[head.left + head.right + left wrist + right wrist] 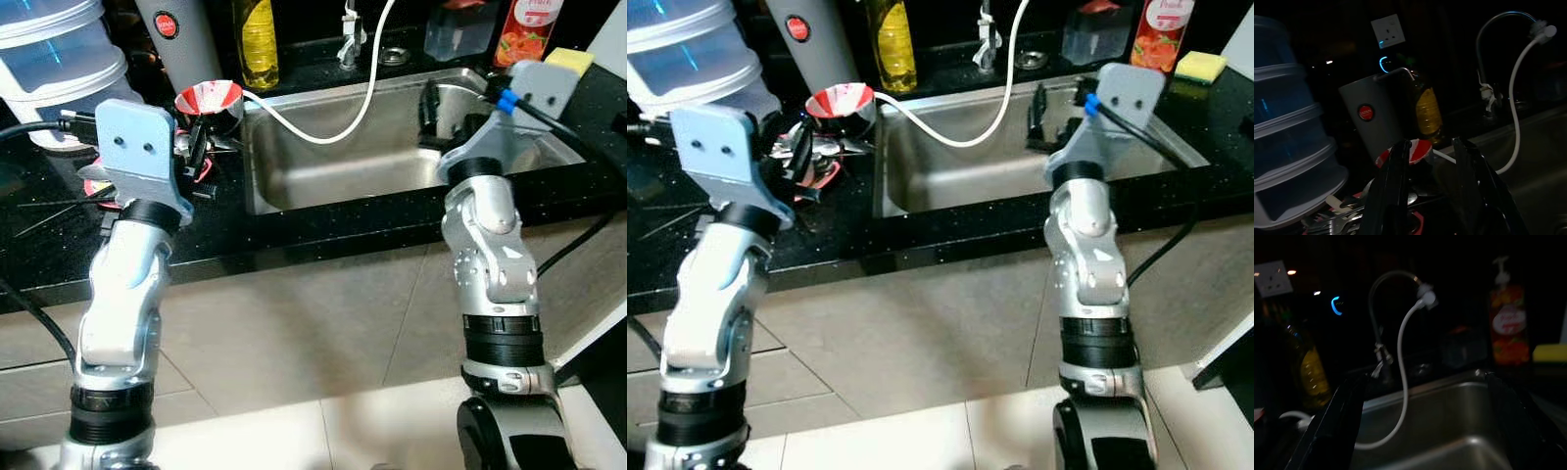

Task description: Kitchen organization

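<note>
My left gripper (196, 147) hovers over a pile of forks and spoons (1339, 220) on the black counter (323, 227), left of the sink. Its fingers (1396, 191) stand apart with nothing between them. Just beyond them sits a red and white bowl (209, 98). My right gripper (429, 106) hangs over the steel sink (323, 171), open wide and holding nothing. A white hose (328, 132) loops from the tap (1383, 298) over the sink to the counter on its left.
Stacked clear plastic tubs (54, 59) stand at the back left, then a grey jug (181, 34) and a yellow oil bottle (258, 44). Behind the sink are a clear box (458, 29), an orange soap bottle (527, 29) and a yellow sponge (570, 61).
</note>
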`<state>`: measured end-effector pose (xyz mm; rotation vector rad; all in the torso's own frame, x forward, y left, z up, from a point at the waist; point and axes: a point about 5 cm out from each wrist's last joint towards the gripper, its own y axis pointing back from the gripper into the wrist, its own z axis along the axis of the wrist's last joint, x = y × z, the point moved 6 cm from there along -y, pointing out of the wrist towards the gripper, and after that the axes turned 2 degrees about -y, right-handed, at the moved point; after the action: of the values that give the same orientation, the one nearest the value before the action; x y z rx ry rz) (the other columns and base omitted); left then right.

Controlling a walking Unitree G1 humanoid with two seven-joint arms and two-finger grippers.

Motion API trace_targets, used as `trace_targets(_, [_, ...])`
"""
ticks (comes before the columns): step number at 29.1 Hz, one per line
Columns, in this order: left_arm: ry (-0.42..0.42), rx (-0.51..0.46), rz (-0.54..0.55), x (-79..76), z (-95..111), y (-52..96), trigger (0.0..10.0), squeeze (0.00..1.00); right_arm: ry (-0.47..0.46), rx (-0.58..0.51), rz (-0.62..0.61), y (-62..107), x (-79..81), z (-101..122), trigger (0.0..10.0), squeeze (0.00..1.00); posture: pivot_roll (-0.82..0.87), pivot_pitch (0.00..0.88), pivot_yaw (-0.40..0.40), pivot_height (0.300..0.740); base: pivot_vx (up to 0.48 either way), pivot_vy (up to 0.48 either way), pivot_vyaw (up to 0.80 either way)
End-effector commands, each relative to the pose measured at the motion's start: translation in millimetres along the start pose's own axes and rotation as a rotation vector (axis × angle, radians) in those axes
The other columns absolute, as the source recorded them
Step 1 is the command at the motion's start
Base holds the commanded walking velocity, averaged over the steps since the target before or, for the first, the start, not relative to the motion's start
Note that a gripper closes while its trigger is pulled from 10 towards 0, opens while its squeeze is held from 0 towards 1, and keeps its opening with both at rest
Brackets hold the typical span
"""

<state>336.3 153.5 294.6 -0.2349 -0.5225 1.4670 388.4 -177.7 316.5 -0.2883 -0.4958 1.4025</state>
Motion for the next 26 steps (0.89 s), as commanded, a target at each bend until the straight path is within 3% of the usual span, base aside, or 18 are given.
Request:
trace_targets(1, [0.001, -0.017, 0.017, 3.2, 3.9, -0.5, 10.0, 0.00, 0.010, -0.030, 0.002, -2.7, 4.0, 6.9, 10.0, 0.00, 0.04, 0.000, 0.075, 0.740, 0.000, 0.000, 0.00])
trace_targets(8, [-0.009, -0.017, 0.032, 7.5, 3.1, 0.7, 10.0, 0.00, 0.035, -0.054, -0.007, -6.4, 1.8, 11.4, 10.0, 0.00, 0.05, 0.000, 0.068, 0.740, 0.070, 0.000, 0.00])
trace_targets(26, [-0.018, -0.008, 0.031, 6.5, -0.2, -1.8, 10.0, 0.00, 0.039, -0.037, -0.025, -7.3, -2.3, 3.7, 10.0, 0.00, 0.05, 0.000, 0.074, 0.740, 0.324, 0.000, 0.00])
